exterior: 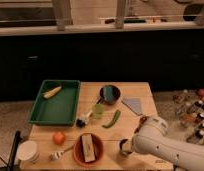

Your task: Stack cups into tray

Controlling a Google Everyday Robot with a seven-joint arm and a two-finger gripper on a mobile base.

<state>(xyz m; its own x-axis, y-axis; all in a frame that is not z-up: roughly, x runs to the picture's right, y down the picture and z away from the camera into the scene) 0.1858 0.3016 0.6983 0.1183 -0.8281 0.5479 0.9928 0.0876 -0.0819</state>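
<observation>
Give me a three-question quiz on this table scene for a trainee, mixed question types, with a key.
1. True or false: the tray holds a yellow item but no cup.
2. Which cup stands nearer the tray: the green cup or the steel cup?
3. The pincer is at: A the steel cup, near the front edge of the table; B the dark bowl; C the orange.
Key: 1 true; 2 green cup; 3 A.

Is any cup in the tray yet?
No: the tray holds only a yellow item; the hand is at the steel cup, outside it.
</observation>
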